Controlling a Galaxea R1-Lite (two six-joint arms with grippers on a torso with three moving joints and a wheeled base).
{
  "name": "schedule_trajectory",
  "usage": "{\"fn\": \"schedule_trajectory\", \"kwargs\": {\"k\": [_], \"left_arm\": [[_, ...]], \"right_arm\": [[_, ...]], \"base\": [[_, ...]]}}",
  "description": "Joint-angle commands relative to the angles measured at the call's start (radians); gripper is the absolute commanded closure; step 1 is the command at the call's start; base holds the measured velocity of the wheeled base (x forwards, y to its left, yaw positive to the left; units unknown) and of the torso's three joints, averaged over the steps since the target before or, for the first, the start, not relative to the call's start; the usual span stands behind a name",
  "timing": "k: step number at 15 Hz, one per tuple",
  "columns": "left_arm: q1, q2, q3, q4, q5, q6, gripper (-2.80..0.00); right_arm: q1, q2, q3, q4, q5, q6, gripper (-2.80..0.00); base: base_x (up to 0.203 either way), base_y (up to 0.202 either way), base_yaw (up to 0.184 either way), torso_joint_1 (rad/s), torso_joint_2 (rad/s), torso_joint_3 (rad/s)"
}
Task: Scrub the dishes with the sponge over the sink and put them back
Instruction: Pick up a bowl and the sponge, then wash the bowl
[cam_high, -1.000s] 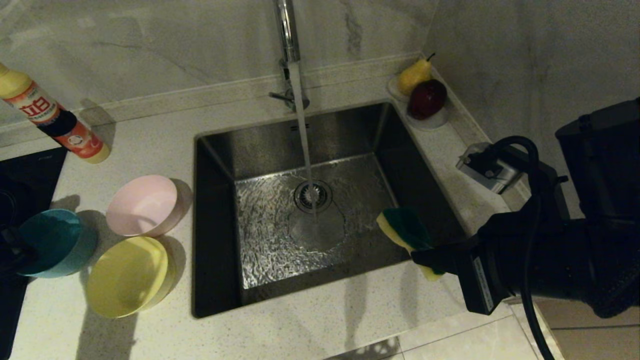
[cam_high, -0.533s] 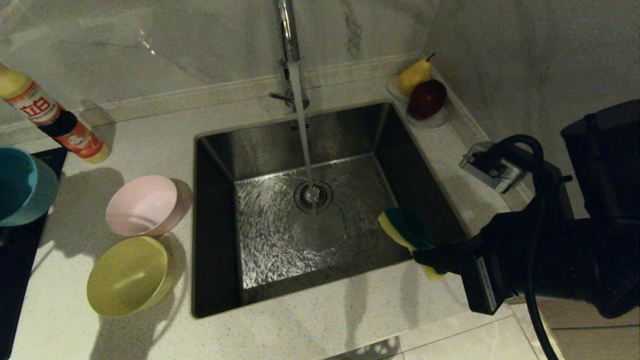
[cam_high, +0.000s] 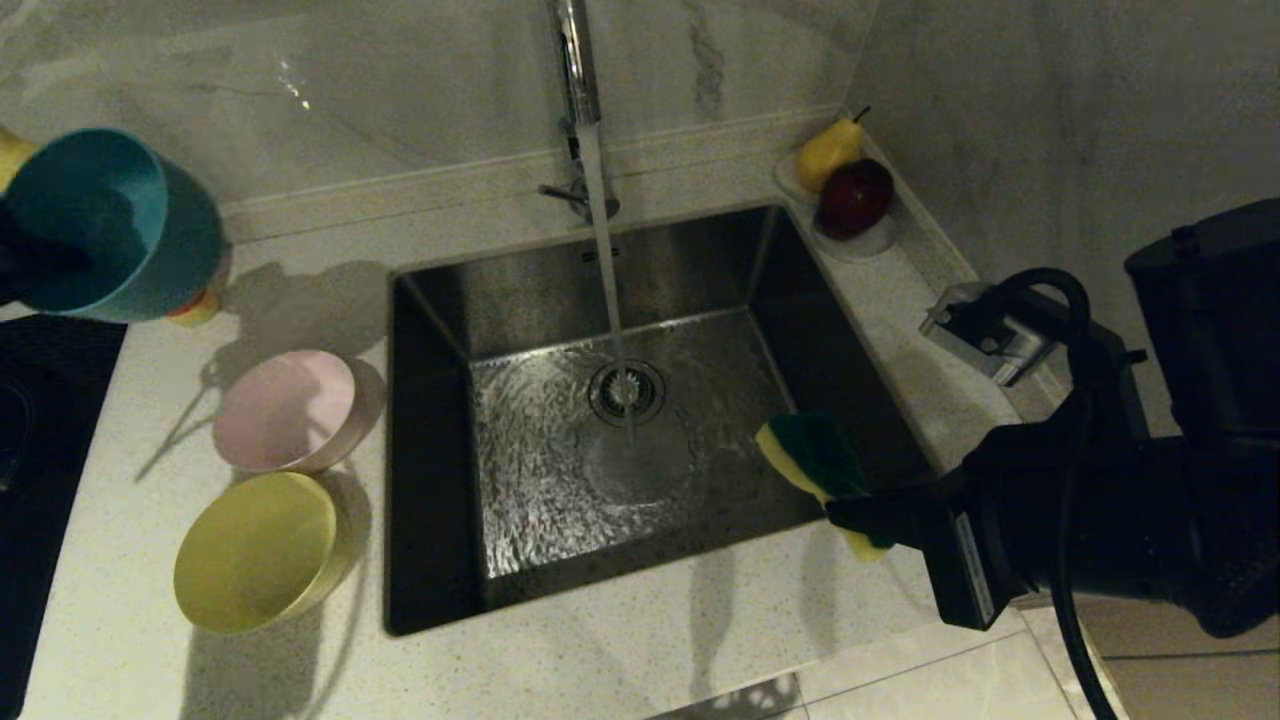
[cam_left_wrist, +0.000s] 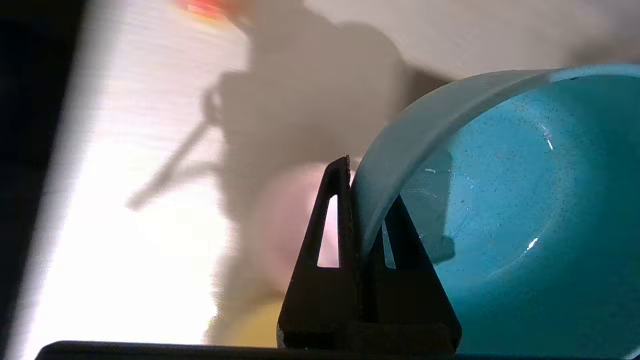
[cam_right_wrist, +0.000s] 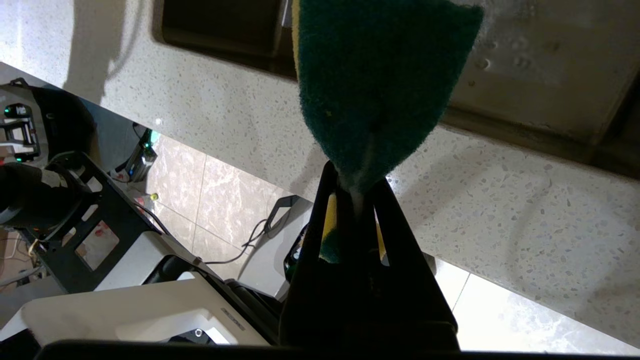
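At the far left of the head view, the left gripper (cam_high: 22, 262) is raised in the air above the counter, and its jaws are closed tight on the rim of the round light blue plastic bowl (cam_high: 110, 225). In the left wrist view, one finger (cam_left_wrist: 327, 225) lies on the outside of the bowl's wall and the other one inside it; the bowl is tilted, with its opening turned to the side. Behind the bowl, only a small part of an orange and yellow bottle (cam_high: 195, 308) is visible.

Below, on the pale speckled stone counter (cam_high: 620, 640), stand the round pale pink plastic bowl (cam_high: 290, 410) and, nearer to the robot, the round yellow plastic bowl (cam_high: 255, 550). They are just beside each other and near the left edge of the sink.

In the middle is the square brushed stainless-steel sink (cam_high: 540, 290) with its round drain strainer (cam_high: 626, 391). Water runs from the metal tap (cam_high: 575, 60) down to the strainer, and the sink floor is wet.

To the right, the rectangular yellow foam sponge with a dark green scouring face (cam_high: 812, 462) is held over the front right corner of the sink. The right gripper (cam_high: 850, 515) has its jaws closed on one end of the sponge, green face up.

On the back right corner of the counter, a yellow pear (cam_high: 828, 150) and a dark red apple (cam_high: 855, 197) rest on a small white dish (cam_high: 870, 243).
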Motion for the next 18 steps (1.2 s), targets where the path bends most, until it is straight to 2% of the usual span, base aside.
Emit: {"fn": "schedule_trajectory", "kwargs": {"k": [1, 2, 4, 8, 10, 13, 18], "left_arm": [[-0.233, 0.058, -0.018, 0.001, 0.133, -0.002, 0.00], [-0.322, 0.088, -0.021, -0.010, 0.184, -0.002, 0.00], [-0.466, 0.157, -0.023, -0.030, 0.246, -0.004, 0.00], [-0.635, 0.296, -0.019, -0.099, 0.337, -0.017, 0.00], [-0.684, 0.346, -0.017, -0.141, 0.369, -0.024, 0.00], [-0.706, 0.431, -0.034, -0.204, 0.395, -0.027, 0.00], [-0.742, 0.523, -0.118, -0.220, 0.429, -0.055, 0.00]], "right_arm": [[0.004, -0.005, -0.002, 0.001, 0.000, 0.002, 0.00], [0.004, -0.001, -0.005, 0.001, 0.000, 0.002, 0.00], [0.004, 0.006, -0.005, 0.001, 0.000, 0.002, 0.00], [0.004, 0.001, -0.005, 0.001, 0.000, 0.002, 0.00], [0.002, -0.005, -0.008, 0.001, 0.000, 0.002, 0.00], [0.002, -0.011, -0.006, -0.001, -0.002, 0.002, 0.00], [0.002, -0.019, 0.000, -0.046, -0.002, 0.000, 0.00]], "base": [[0.000, 0.000, 0.000, 0.000, 0.00, 0.000], [0.000, 0.000, 0.000, 0.000, 0.00, 0.000], [0.000, 0.000, 0.000, 0.000, 0.00, 0.000], [0.000, 0.000, 0.000, 0.000, 0.00, 0.000], [0.000, 0.000, 0.000, 0.000, 0.00, 0.000], [0.000, 0.000, 0.000, 0.000, 0.00, 0.000], [0.000, 0.000, 0.000, 0.000, 0.00, 0.000]]}}
